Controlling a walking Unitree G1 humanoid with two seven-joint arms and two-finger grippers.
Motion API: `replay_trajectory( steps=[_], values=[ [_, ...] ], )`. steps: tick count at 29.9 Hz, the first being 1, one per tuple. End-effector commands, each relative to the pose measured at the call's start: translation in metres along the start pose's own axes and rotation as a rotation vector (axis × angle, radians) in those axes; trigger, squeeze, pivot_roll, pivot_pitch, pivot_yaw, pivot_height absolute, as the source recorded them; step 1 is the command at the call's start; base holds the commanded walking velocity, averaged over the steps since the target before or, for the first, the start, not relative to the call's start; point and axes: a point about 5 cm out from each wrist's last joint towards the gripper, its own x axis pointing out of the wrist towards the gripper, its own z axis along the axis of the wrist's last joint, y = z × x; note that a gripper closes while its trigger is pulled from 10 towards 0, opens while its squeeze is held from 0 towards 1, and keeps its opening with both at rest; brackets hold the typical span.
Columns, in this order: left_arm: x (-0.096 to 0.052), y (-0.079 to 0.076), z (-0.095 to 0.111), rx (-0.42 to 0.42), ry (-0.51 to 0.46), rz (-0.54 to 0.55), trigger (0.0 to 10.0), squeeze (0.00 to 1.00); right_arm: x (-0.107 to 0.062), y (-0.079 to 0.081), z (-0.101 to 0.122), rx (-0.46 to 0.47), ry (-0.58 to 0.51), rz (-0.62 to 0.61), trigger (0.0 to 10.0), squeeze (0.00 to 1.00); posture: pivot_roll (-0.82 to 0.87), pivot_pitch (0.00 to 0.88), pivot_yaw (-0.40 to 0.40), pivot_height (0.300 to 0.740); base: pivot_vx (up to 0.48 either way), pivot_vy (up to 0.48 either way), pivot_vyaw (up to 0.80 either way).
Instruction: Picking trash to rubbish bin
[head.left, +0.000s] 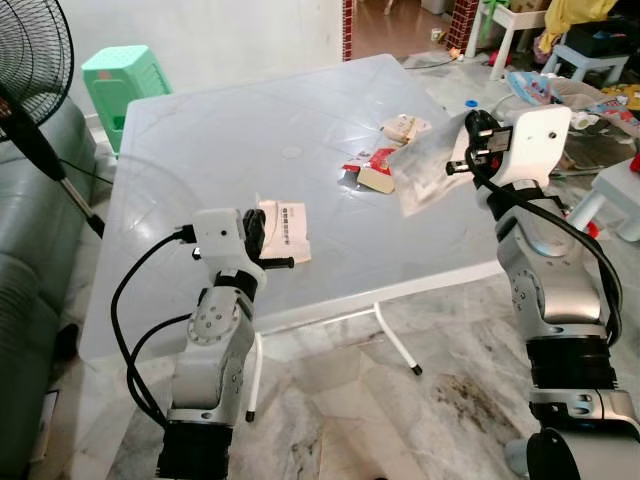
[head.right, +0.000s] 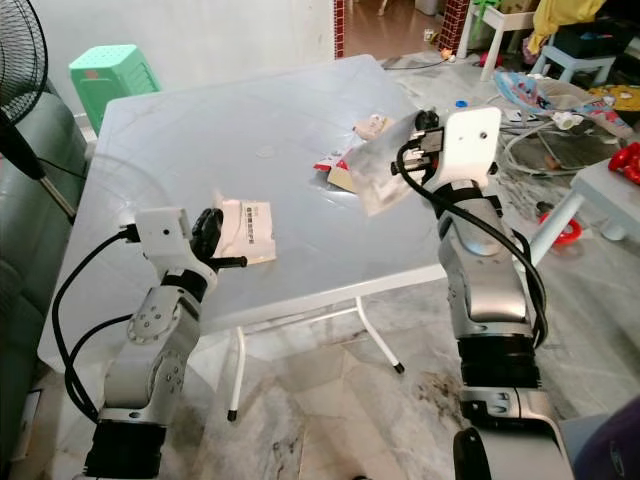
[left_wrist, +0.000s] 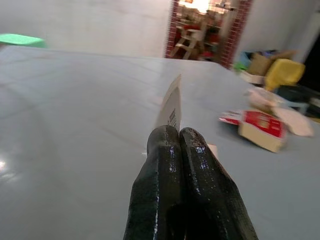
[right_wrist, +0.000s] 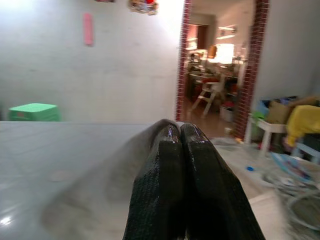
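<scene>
A white paper packet (head.left: 285, 230) with a line of printed characters is held up above the near part of the pale plastic table (head.left: 230, 130). My left gripper (head.left: 256, 238) is shut on the packet's near side, and the left wrist view shows its edge (left_wrist: 172, 105) pinched between the fingertips. My right gripper (head.left: 462, 160) is shut on a clear plastic bag (head.left: 425, 172), which hangs lifted above the table's right side. In the right wrist view the bag (right_wrist: 100, 190) is a hazy sheet beside the fingers (right_wrist: 160, 165). On the table, a red and white box (head.left: 378, 168) and a crumpled wrapper (head.left: 405, 127) lie past the bag.
A green stool (head.left: 125, 75) stands behind the table. A black fan (head.left: 30, 70) and a grey sofa (head.left: 30, 240) are on the left. White stools (head.left: 585, 55) and loose clutter cover the floor at the right. Marble floor lies under the table's near edge.
</scene>
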Motion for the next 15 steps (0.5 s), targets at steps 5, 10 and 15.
replay_trajectory(
  steps=[5,10,15],
  values=[
    [-0.0005,0.0027,-0.0003,-0.003,0.010,0.009,10.0,0.00,0.0028,0.0055,0.0053,0.005,-0.021,0.022,10.0,0.00,-0.04,0.038,0.068,0.740,0.000,0.365,0.00],
    [-0.0005,0.0029,-0.0004,-0.003,0.014,0.009,10.0,0.00,0.0029,0.0064,0.0058,0.007,-0.026,0.024,10.0,0.00,-0.04,0.040,0.069,0.740,0.000,0.414,0.00],
    [-0.0005,0.0028,-0.0004,-0.001,0.016,0.006,10.0,0.00,0.0027,0.0071,0.0061,0.006,-0.029,0.026,10.0,0.00,-0.04,0.041,0.070,0.740,0.000,0.480,0.00]
  ],
)
